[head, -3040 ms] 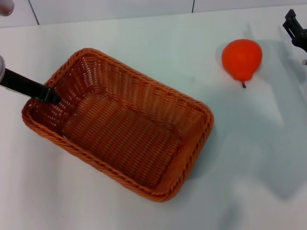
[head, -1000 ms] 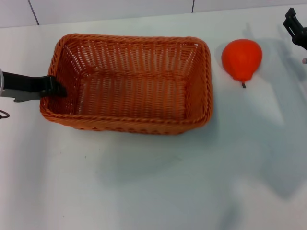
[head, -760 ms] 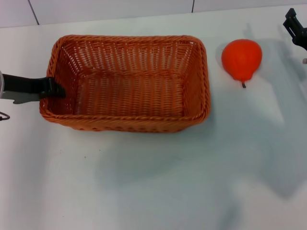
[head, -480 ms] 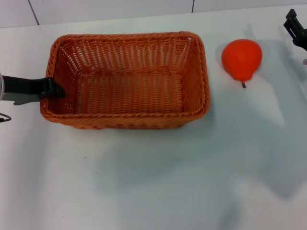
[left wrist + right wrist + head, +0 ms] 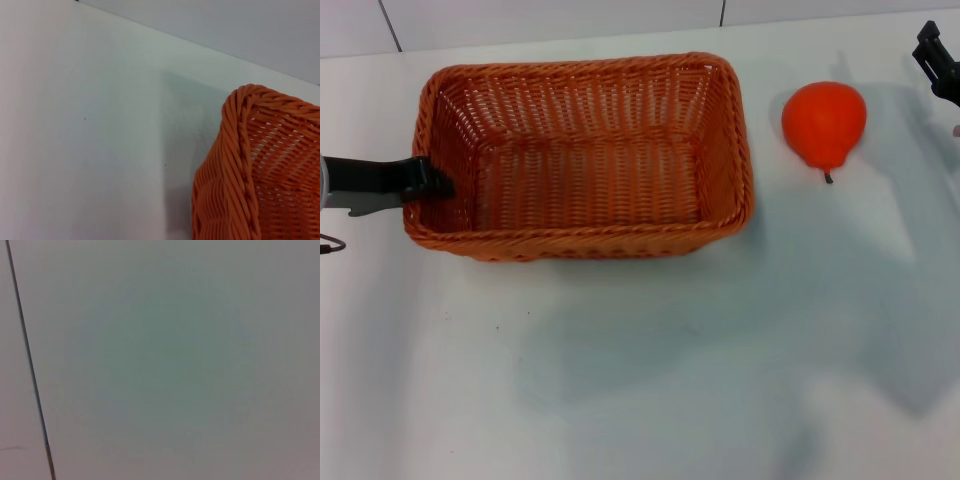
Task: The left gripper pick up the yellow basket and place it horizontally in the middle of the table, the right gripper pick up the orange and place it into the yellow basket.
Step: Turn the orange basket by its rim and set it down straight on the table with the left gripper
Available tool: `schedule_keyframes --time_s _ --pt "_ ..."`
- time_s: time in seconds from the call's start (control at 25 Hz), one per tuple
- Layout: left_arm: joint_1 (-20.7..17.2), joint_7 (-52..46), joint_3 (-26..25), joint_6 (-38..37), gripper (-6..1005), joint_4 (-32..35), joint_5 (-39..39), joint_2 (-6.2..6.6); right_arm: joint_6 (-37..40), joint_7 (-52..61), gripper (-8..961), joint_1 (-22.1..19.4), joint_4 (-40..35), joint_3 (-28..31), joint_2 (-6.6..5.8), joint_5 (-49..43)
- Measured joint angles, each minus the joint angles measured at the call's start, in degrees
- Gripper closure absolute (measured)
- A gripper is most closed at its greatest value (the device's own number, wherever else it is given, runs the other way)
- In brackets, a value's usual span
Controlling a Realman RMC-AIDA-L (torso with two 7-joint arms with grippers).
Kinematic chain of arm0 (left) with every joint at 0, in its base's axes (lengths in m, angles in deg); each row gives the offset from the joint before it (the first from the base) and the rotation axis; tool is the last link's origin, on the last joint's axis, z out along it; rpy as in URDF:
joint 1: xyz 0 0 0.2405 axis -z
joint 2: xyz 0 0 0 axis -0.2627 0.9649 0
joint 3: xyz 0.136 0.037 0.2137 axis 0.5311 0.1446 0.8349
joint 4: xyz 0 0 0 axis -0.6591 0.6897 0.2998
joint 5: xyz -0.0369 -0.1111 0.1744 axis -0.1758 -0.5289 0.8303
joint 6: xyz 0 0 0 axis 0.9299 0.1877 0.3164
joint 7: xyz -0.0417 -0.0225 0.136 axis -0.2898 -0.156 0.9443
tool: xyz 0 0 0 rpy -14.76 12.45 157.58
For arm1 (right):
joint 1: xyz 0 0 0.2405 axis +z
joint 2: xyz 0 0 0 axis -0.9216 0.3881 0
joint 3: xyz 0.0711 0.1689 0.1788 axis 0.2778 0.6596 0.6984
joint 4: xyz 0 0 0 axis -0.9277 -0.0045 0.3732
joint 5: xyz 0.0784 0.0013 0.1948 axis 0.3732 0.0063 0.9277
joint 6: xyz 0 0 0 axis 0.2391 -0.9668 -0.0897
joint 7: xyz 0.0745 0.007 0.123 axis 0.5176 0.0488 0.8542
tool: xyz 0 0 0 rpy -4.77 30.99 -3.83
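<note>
The basket (image 5: 582, 160), orange-brown woven wicker, lies lengthwise across the white table (image 5: 640, 360) in the head view. My left gripper (image 5: 428, 182) is shut on the basket's left rim. A corner of the basket's braided rim shows in the left wrist view (image 5: 240, 150). The orange (image 5: 824, 122), with a short dark stem, rests on the table to the right of the basket, apart from it. My right gripper (image 5: 935, 65) is at the far right edge, beyond the orange, mostly cut off by the frame.
A seam line (image 5: 723, 12) runs through the pale surface behind the table. The right wrist view shows only a plain pale surface with a thin dark line (image 5: 27, 360).
My left gripper has swung the basket from a diagonal lie to level across the table and then a little toward the back. The orange and the right gripper have not moved.
</note>
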Motion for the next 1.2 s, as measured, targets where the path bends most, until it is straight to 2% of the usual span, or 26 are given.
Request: schedule_keyframes --time_s 0.2,1.2 --pt "-0.6 -0.8 2.0 1.4 848 0.1 0.0 0.02 0.0 0.0 25 0.0 0.1 0.0 0.0 0.0" --pt "-1.4 -0.5 3.3 1.4 773 0.7 0.2 0.28 0.5 0.1 26 -0.2 0.4 -0.9 0.18 -0.1"
